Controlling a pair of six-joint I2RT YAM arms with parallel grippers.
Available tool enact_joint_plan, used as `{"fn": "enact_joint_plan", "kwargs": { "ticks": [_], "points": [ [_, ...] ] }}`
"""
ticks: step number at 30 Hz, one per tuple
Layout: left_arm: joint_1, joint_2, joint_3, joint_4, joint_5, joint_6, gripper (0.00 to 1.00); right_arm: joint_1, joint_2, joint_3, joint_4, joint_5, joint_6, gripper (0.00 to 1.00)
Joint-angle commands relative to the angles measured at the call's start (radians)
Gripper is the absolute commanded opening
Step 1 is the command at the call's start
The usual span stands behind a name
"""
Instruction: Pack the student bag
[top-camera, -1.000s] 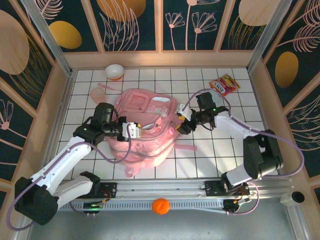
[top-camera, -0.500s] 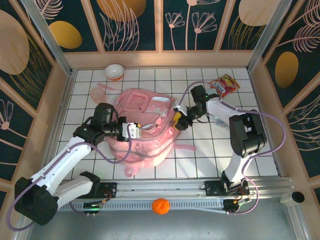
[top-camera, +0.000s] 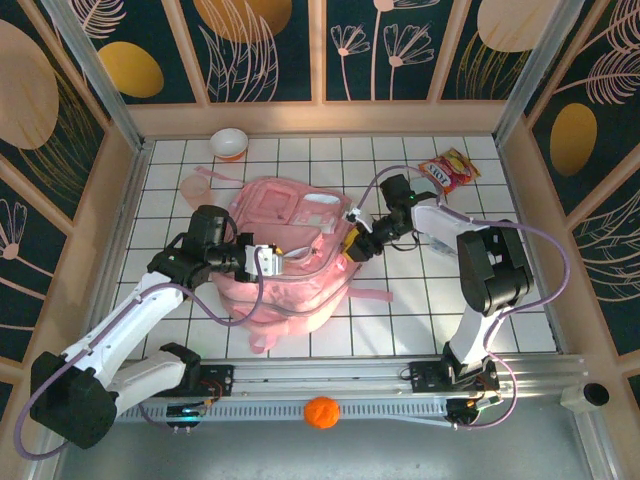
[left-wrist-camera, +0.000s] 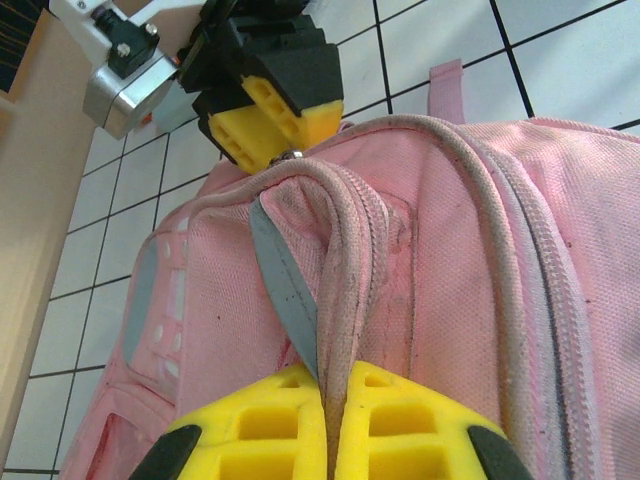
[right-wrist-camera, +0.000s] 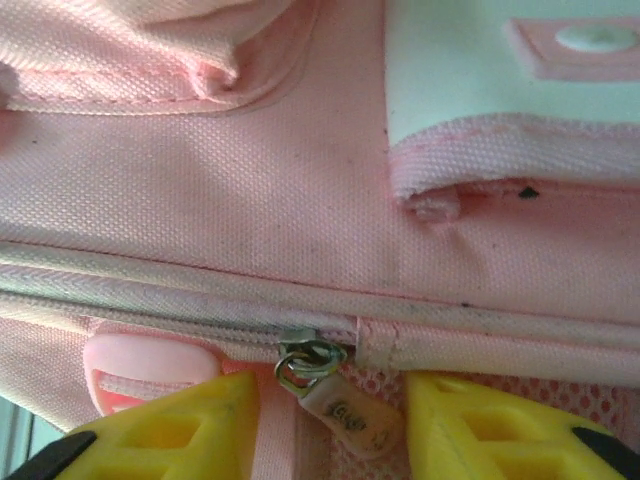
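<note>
The student bag, a big pink backpack, lies flat in the middle of the tiled table. My left gripper is shut on a raised ridge of the bag's zip edge, with its yellow fingers pressed together round the piping. My right gripper sits at the bag's right edge and also appears in the left wrist view. In the right wrist view it stands open, its pads on either side of a metal slider with a small pale zip pull. Neither pad touches the pull.
A white and orange bowl and a pink cup stand at the back left. A snack packet lies at the back right. An orange ball rests on the front rail. A pink strap trails off to the bag's right.
My right arm has folded in, and its gripper has moved slightly left and back onto the bag's right edge. The left gripper holds the same spot.
</note>
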Motion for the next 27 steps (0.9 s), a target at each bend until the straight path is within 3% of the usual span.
{"fn": "enact_joint_plan", "kwargs": {
  "ticks": [1, 10, 15, 22, 27],
  "points": [
    [0.001, -0.018, -0.004, 0.124, 0.095, 0.018, 0.00, 0.011, 0.001, 0.037, -0.032, -0.018, 0.012, 0.34],
    [0.000, -0.006, -0.043, 0.156, 0.006, -0.003, 0.00, 0.005, -0.093, 0.015, -0.082, -0.009, 0.022, 0.14],
    [0.001, -0.002, -0.052, 0.208, -0.035, -0.079, 0.00, 0.005, -0.128, 0.025, -0.094, 0.000, 0.058, 0.00],
    [-0.001, 0.018, -0.031, 0.291, -0.056, -0.254, 0.00, 0.012, -0.160, 0.036, -0.080, 0.021, 0.153, 0.00],
    [-0.016, 0.056, 0.007, 0.295, -0.193, -0.337, 0.00, 0.025, -0.196, 0.056, -0.080, 0.017, 0.262, 0.00]
  ]
}}
